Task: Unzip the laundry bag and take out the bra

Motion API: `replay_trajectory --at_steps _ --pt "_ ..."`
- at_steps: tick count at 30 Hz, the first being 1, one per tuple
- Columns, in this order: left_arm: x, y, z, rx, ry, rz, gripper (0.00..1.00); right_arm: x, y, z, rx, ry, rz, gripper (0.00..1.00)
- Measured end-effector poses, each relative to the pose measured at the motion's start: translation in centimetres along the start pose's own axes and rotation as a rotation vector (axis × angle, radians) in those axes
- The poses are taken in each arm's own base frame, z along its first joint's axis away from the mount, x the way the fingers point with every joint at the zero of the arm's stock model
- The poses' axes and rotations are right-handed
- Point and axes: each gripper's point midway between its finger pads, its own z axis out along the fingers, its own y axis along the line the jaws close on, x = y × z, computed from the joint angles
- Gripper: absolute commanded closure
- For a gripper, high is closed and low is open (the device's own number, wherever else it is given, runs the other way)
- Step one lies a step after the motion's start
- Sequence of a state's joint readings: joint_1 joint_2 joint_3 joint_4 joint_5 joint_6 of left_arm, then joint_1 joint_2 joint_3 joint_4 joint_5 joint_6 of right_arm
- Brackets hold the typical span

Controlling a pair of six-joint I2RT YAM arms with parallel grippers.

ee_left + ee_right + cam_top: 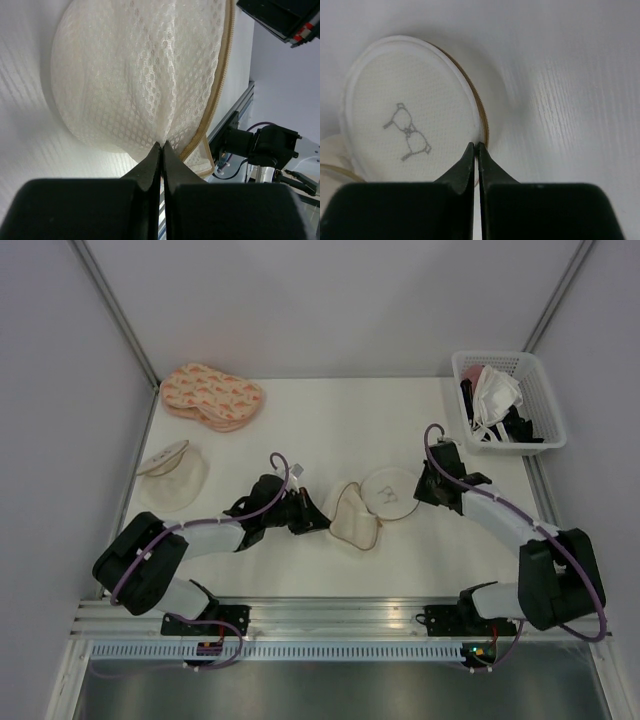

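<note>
My left gripper pinched a fold of cream mesh on the laundry bag, beside its tan zip rim.

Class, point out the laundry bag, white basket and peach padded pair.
laundry bag [390, 492]: top view, marked face.
white basket [497, 355]: top view, far rim.
peach padded pair [210, 395]: top view, its middle.

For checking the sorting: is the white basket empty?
No, the white basket holds white and dark garments.

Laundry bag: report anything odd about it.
The laundry bag lies splayed mid-table: marked half flat, its mesh half bulging leftward, pinched and puckered by the left fingers. No tear or spill shows.
</note>
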State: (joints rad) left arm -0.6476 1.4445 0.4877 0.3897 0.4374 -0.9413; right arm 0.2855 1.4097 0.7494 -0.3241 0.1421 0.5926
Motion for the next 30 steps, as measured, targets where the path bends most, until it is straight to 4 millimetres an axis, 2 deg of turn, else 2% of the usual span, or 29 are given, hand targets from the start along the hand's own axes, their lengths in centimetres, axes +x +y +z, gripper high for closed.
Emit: replay_trajectory --at_steps 3,6,7,9,11,14,16,19,22,25,27,30 --pt "-0.8 -1.0 0.1 0.013 -0.009 0.007 0.97 -1.9 0.8 -2.9 -0.049 -0.067 -0.018 0.99" --pt "-2.3 -2.8 0.3 0.044 -0.031 0.028 0.68 -4.3 2.2 -5.6 -0.095 -0.132 -0.049 1.0" --pt "-3.0 -3.7 0.4 0.06 -0.044 0.039 0.5 -5.0 2.5 -6.4 -0.104 -0.15 -0.061 1.0" --pt "-4.5 -5.7 0.3 0.103 -0.072 0.057 0.37 -6.1 3.0 -7.6 -0.11 -0.179 -0.082 1.0" --pt "-5.9 -7.5 0.2 0.138 -0.099 0.069 0.32 -6.8 2.9 -8.4 -0.1 -0.194 -0.1 0.99" --pt "-7.6 -9.2 -0.1 0.165 -0.134 0.083 0.3 -7.3 2.4 -9.0 -0.07 -0.2 -0.125 1.0" --pt "-8.3 -9.0 -0.2 0.133 -0.154 0.07 0.3 -7.6 2.2 -9.3 -0.054 -0.202 -0.144 1.0" --pt "-8.5 -6.9 -0.8 0.029 -0.194 0.031 0.26 -8.2 2.4 -10.0 -0.048 -0.21 -0.185 1.0" --pt "-7.5 -4.1 -3.5 -0.062 -0.255 -0.003 0.24 -8.5 3.7 -10.9 -0.064 -0.221 -0.252 1.0" --pt "-7.0 -2.7 -6.1 -0.11 -0.324 -0.018 0.22 -7.8 6.5 -11.9 -0.116 -0.229 -0.355 0.99" --pt "-6.8 -2.4 -7.6 -0.123 -0.363 -0.02 0.22 -6.4 8.9 -12.5 -0.161 -0.225 -0.439 1.0" --pt "-6.6 -2.3 -9.4 -0.136 -0.407 -0.02 0.22 -2.7 12.7 -13.3 -0.24 -0.194 -0.594 0.99"
